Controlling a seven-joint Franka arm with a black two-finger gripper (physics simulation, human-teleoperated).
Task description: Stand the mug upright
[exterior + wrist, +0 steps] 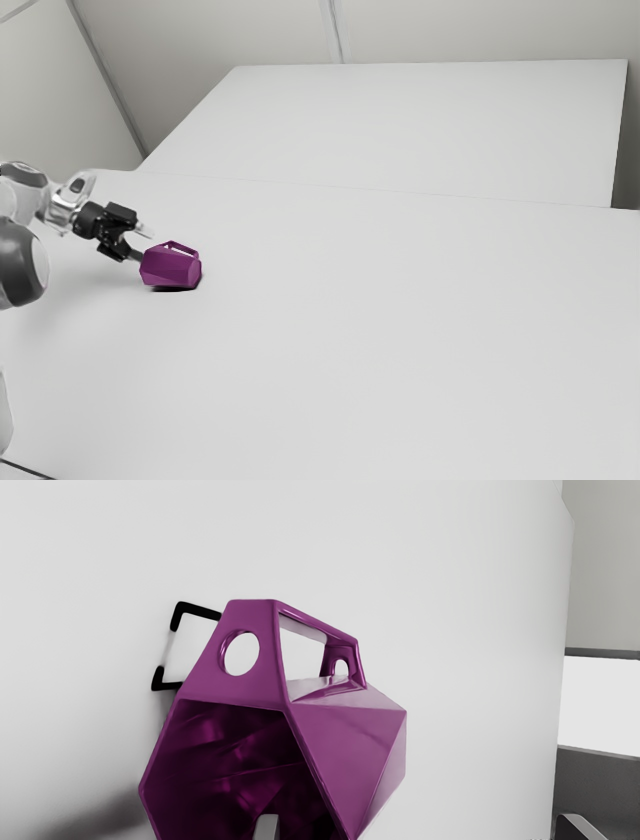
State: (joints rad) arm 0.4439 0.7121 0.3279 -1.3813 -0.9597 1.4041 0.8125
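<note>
In the exterior view my gripper (143,244) is at the left, just beside a purple faceted mug (171,269) that lies on its side on the white table (380,330). The wrist view has the mug (350,740) with its dark hollow mouth facing my hand and its handle (252,615) pointing away from the mug's lower part. The gripper (421,827) stands wide open there: one fingertip (267,827) overlaps the mug's mouth, while the other is well outside the mug. Whether the first finger touches the mug I cannot tell.
Behind the table, in the exterior view, a second white surface (420,125) reaches back toward a pale wall (480,30). A dark shadow lies under the mug. The arm (20,265) occupies the exterior view's left edge.
</note>
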